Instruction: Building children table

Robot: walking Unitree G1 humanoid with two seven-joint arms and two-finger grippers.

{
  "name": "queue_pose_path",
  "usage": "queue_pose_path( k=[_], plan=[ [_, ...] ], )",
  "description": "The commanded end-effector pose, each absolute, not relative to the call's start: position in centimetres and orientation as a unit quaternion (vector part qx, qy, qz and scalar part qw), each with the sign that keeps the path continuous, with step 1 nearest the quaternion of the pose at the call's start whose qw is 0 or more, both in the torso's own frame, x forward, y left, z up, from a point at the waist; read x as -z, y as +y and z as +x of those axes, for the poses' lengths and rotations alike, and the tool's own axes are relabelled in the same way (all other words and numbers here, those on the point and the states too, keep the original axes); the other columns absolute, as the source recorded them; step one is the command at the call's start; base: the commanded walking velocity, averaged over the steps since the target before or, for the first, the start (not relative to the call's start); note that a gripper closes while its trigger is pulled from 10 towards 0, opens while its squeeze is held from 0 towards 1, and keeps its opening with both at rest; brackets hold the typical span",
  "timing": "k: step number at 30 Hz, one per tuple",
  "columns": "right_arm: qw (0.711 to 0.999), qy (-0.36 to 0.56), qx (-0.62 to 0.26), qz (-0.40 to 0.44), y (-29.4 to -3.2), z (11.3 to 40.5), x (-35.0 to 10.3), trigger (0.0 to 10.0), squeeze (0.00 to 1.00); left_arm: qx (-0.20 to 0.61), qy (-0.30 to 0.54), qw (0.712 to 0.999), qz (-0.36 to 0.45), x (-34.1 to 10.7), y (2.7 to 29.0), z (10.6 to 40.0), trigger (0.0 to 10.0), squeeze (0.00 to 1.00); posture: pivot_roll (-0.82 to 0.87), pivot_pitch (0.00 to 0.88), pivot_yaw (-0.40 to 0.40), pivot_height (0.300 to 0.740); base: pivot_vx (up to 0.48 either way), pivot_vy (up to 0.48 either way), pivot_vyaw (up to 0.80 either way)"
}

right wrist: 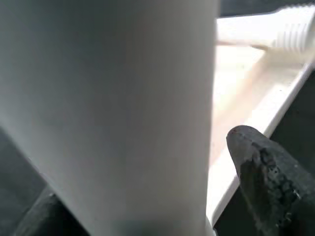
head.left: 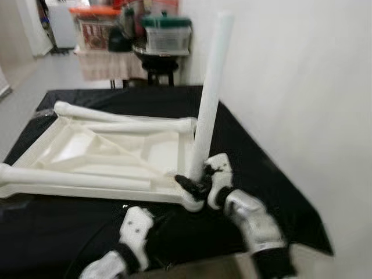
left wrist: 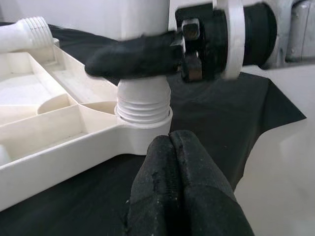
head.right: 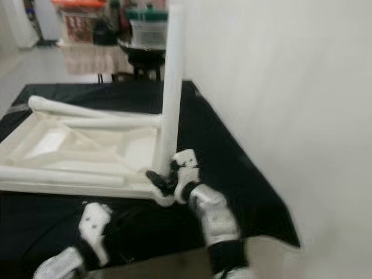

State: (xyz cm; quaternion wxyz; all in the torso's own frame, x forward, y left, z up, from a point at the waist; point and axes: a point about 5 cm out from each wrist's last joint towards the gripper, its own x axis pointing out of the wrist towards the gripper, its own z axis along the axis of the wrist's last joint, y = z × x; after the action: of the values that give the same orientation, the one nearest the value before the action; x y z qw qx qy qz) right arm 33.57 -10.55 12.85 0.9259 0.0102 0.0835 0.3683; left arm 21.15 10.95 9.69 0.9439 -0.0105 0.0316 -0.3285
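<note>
The white plastic table top (head.left: 87,148) lies upside down on a black cloth. One white leg (head.left: 209,99) stands upright in the near right corner socket (left wrist: 142,125), with its threads partly showing above the rim. My right gripper (head.left: 197,185) is open around this leg just above the socket, one finger (right wrist: 266,182) on each side. Three other legs lie on the top, two along the far edge (head.left: 122,119) and one along the near edge (head.left: 70,177). My left gripper (left wrist: 170,145) is shut on nothing, low over the cloth just in front of that corner.
A white wall (head.left: 302,87) rises close on the right. The black cloth (head.left: 256,168) ends in a front right edge near my right arm. At the back stand a cluttered side table (head.left: 104,35) and a dark stool bearing a lidded bin (head.left: 167,35).
</note>
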Motion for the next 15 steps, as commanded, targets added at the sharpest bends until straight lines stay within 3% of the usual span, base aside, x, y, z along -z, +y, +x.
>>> queue_pose_path(
  k=[1,8,13,14,15],
  plan=[
    [0.91,0.048,-0.41,-0.024,-10.8,34.6,-14.5,10.0,0.0,0.331,0.04,0.943,-0.01,-9.2,10.8,21.1,10.0,0.0,0.12,0.0,-0.074,0.74,0.0,0.0,0.0],
    [0.843,0.072,-0.529,-0.072,-12.3,36.4,-16.2,10.0,0.0,0.328,0.047,0.944,-0.014,-8.7,11.0,21.5,10.0,0.0,0.14,0.0,-0.088,0.74,0.0,0.0,0.0],
    [0.832,0.073,-0.546,-0.062,-12.4,36.9,-17.2,10.0,0.0,0.326,0.047,0.944,-0.013,-8.6,11.0,21.6,10.0,0.0,0.15,0.0,-0.094,0.74,0.0,0.0,0.0],
    [0.828,0.068,-0.554,-0.054,-12.4,37.0,-17.6,3.8,0.0,0.324,0.048,0.945,-0.012,-8.5,11.0,21.6,10.0,0.0,0.16,0.0,-0.098,0.74,0.0,0.0,0.0],
    [0.828,0.068,-0.554,-0.054,-12.4,37.0,-17.6,3.8,0.0,0.324,0.048,0.945,-0.012,-8.5,11.0,21.6,10.0,0.0,0.16,0.0,-0.098,0.74,0.0,0.0,0.0]
  ],
)
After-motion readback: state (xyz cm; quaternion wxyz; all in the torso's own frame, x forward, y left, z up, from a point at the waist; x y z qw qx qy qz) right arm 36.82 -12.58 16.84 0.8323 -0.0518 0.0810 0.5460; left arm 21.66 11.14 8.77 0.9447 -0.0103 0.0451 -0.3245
